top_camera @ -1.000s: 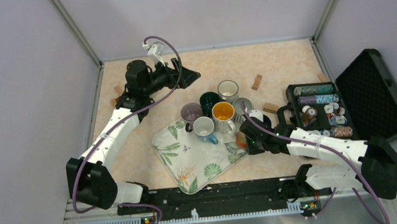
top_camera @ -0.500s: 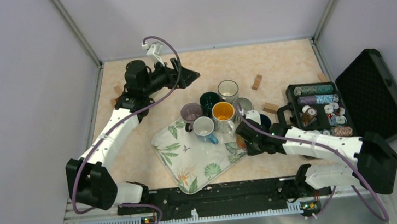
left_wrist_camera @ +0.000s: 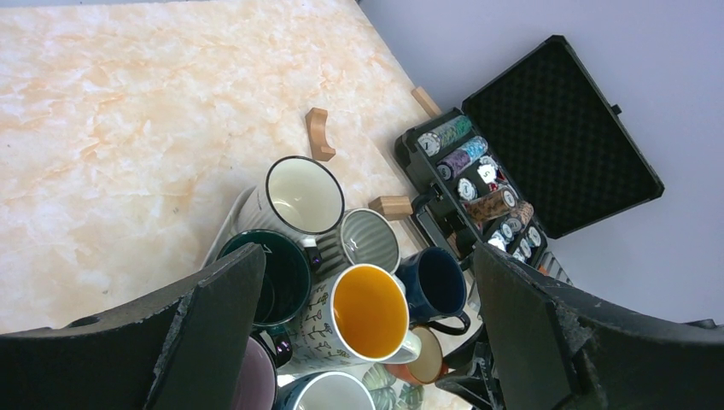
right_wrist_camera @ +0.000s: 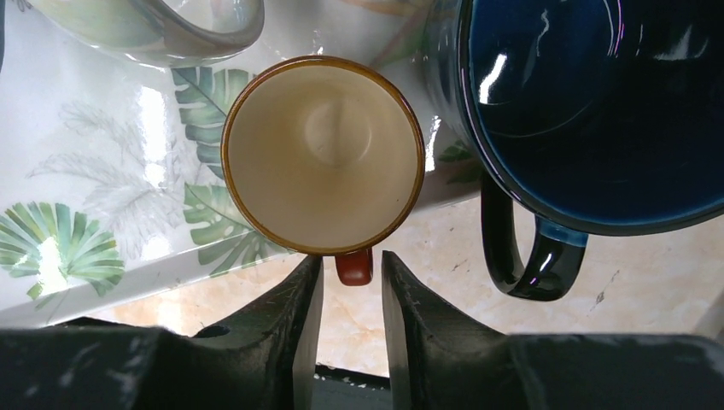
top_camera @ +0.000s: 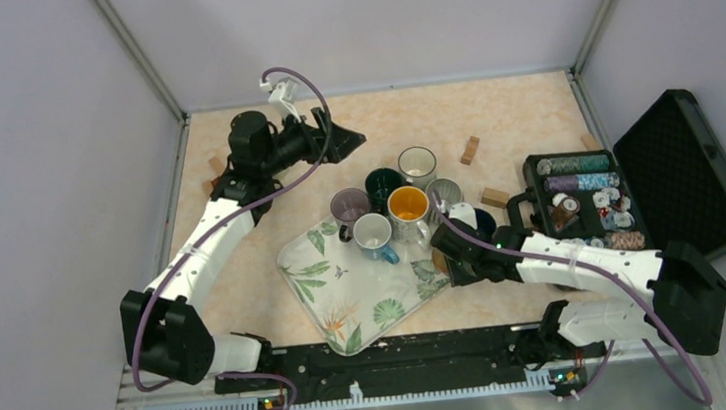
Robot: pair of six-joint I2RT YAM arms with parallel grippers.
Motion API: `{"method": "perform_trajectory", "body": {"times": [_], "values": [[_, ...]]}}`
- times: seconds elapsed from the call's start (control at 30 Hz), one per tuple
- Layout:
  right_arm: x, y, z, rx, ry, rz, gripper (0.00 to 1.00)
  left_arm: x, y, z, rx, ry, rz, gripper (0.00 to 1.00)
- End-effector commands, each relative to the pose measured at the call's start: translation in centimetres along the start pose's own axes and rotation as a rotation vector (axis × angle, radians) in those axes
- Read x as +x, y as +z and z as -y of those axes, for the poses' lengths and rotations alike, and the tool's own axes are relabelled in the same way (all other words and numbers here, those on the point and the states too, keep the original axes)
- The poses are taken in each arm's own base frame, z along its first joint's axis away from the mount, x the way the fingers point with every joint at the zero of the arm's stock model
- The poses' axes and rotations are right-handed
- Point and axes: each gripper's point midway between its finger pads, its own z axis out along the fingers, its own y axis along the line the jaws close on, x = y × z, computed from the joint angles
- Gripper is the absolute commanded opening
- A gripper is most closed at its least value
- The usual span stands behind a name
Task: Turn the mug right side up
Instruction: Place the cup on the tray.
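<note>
Mug (right_wrist_camera: 323, 154) sits mouth-up at the tray (right_wrist_camera: 102, 213) edge, right hand (right_wrist_camera: 350, 260) released astride its handle (right_wrist_camera: 353, 270); we judge only withdrawal remains.

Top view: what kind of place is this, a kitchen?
Probably a robot test booth, not a kitchen: two arms bolted to the table, plain walls close around, mugs and a chip case laid out like props.

- You had the mug (right_wrist_camera: 323, 154) standing upright, mouth up: small, cream inside, with a brown rim and a reddish-brown handle.
- It sat at the leaf-print tray (right_wrist_camera: 102, 196) edge, just beside the dark blue mug (right_wrist_camera: 598, 111).
</note>
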Motion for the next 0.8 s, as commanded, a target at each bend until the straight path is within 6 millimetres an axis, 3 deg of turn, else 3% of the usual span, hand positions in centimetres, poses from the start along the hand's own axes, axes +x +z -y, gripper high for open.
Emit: {"method": "perform_trajectory", "body": {"times": [0.0,0.17,0.47,0.63,0.77], "values": [[-1.9,-1.1,-1.6,-0.050,-0.009,0.052,0.34,-1.0,-0.9,0.8,0.009,0.037,0.038,0.98],[-2.5,-2.0,-1.9,-0.072,-0.013,0.061,0.43,-1.1,-1.0,0.8,0.001,0.037,0.041,0.98],[-4.5,-5.8,-2.4,-0.144,-0.022,0.116,0.66,-1.5,-1.3,0.2,-0.047,0.034,0.048,0.99],[-7.7,-8.9,-3.2,-0.196,-0.039,0.214,0.92,-1.6,-1.8,-1.4,-0.155,0.020,0.049,0.98],[-10.7,-10.1,-3.8,-0.244,-0.051,0.270,0.99,-1.8,-2.7,-3.9,-0.322,0.000,0.066,0.98]]}}
